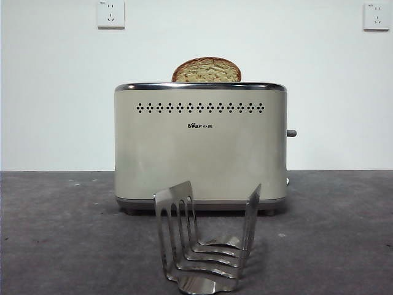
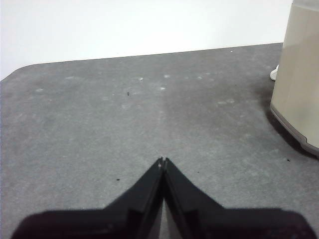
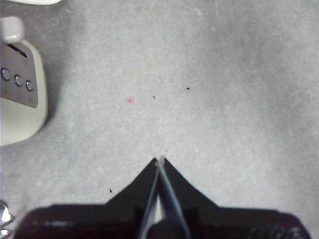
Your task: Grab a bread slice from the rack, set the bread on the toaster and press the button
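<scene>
The slice of bread point(image 1: 206, 70) stands in the top slot of the cream toaster point(image 1: 200, 147), only its domed upper part showing above the chrome rim. The button point(image 1: 291, 133) sticks out from the toaster's right side. In front of the toaster stands the steel rack point(image 1: 206, 246) with nothing in its slots. Neither gripper appears in the front view. My left gripper point(image 2: 163, 160) is shut over bare grey table, with the toaster's end point(image 2: 299, 84) off to one side. My right gripper point(image 3: 160, 160) is shut too, over the table near the toaster's control end point(image 3: 17, 89).
The grey table point(image 1: 61, 233) runs back to a white wall with two sockets point(image 1: 110, 13) high up. A lever knob point(image 3: 12, 29) and small round buttons point(image 3: 17, 79) show on the toaster's end in the right wrist view.
</scene>
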